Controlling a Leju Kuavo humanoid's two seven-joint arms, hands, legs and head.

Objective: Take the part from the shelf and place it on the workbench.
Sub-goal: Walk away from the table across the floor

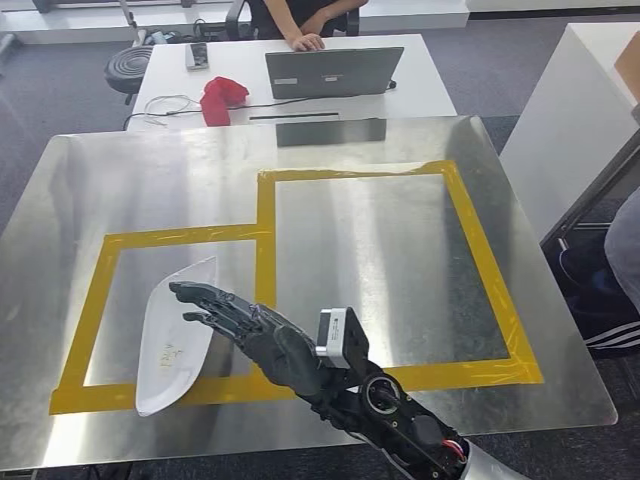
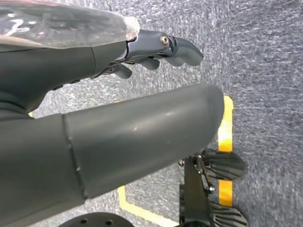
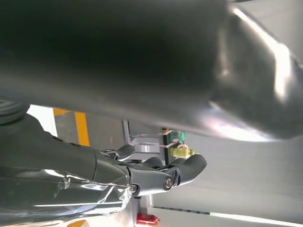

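The part [image 1: 175,340], a flat white curved shell, lies on the shiny metal workbench [image 1: 377,250] inside the left yellow-taped rectangle; its near end overlaps the front tape. My right hand [image 1: 241,325] reaches in from the lower right. Its dark fingers [image 3: 168,176] stretch out flat just over the part's right edge, and nothing is gripped between them. Whether they touch the part I cannot tell. My left hand [image 2: 143,123] hangs above grey carpet with its fingers [image 2: 178,49] apart and nothing in it.
A larger yellow-taped rectangle [image 1: 483,270] marks the workbench's right half. Behind the bench stands a white desk with a laptop [image 1: 332,72], a red cloth [image 1: 220,98] and a person's hand [image 1: 306,42]. Another person's leg [image 1: 623,260] is at the right edge.
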